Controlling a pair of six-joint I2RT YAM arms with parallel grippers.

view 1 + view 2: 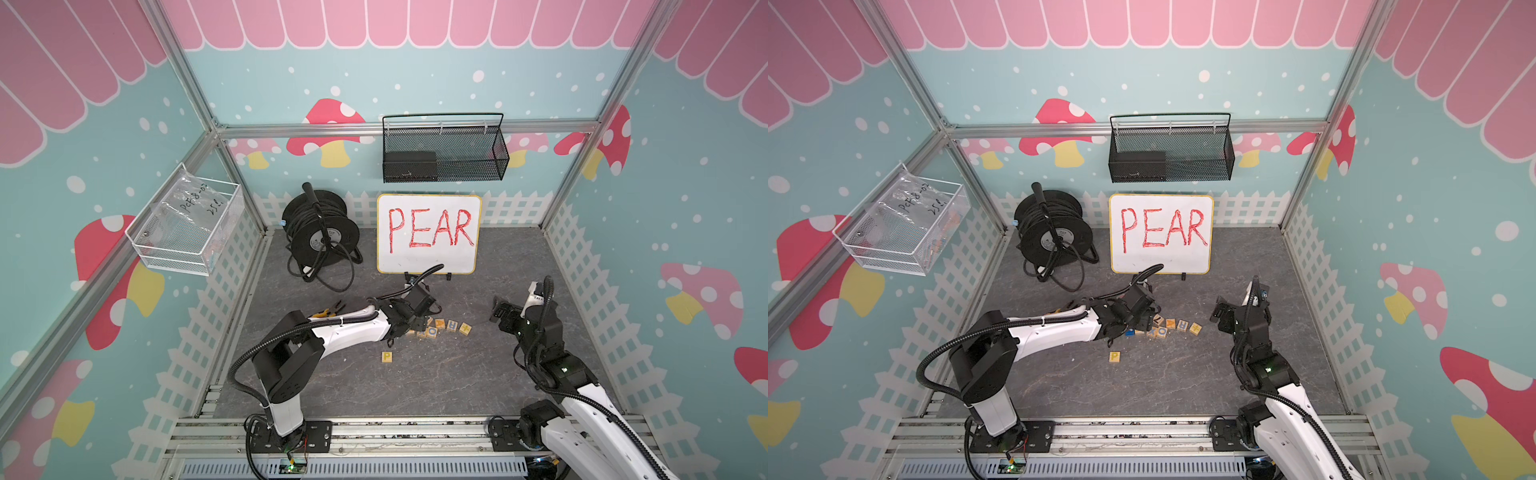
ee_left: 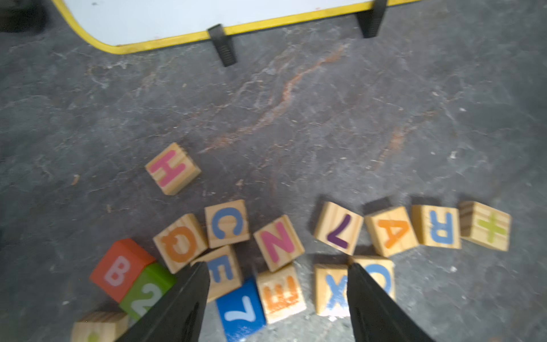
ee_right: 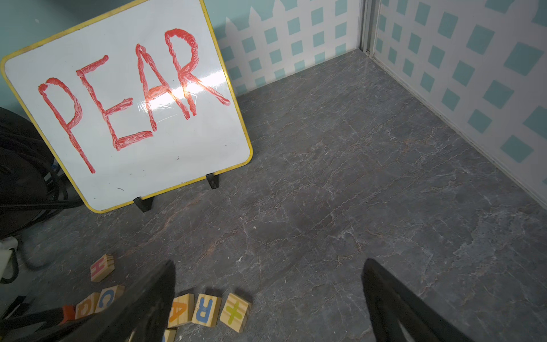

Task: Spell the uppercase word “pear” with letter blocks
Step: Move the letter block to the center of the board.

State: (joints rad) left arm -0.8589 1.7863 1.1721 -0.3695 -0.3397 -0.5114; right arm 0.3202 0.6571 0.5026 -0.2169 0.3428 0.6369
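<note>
- The left gripper [image 2: 278, 266] is shown in its wrist view with the jaws spread well apart and nothing gripped. Only the two dark fingers [image 2: 177, 305] are seen, and they are cut off by the frame edge.
- The orange E block [image 2: 281, 293] is found on the floor [image 3: 355, 177] between those fingers, just beside a blue 7 cube [image 2: 241, 311] and an X block [image 2: 331, 288]. No finger is seen touching it, though the view is blurred.
- A blue E block [image 2: 223, 274] is partly covered by one finger. A block with a round blue letter [image 2: 381, 275] is half hidden behind the other finger, so that letter cannot be read for certain.
- The A block [image 2: 392, 231] and the R block [image 2: 441, 226] are set side by side in a row, with a plus block [image 2: 488, 226] just beyond the R.
- The P block [image 1: 387, 356] is seen alone in both top views, apart from the cluster and nearer the arm bases.
- In both top views much of the cluster, and part of the orange E block, is hidden under the left arm's wrist.
- The right gripper [image 3: 269, 265] is held wide open and empty above bare floor, its fingers dark, soft-edged and cut off.
- Only the lower edge of the whiteboard [image 1: 428, 232] is caught in the left wrist view. PEAR is read in the other views.
- A wooden block at the frame corner [image 2: 97, 325] is cropped, and its character cannot be told.
</note>
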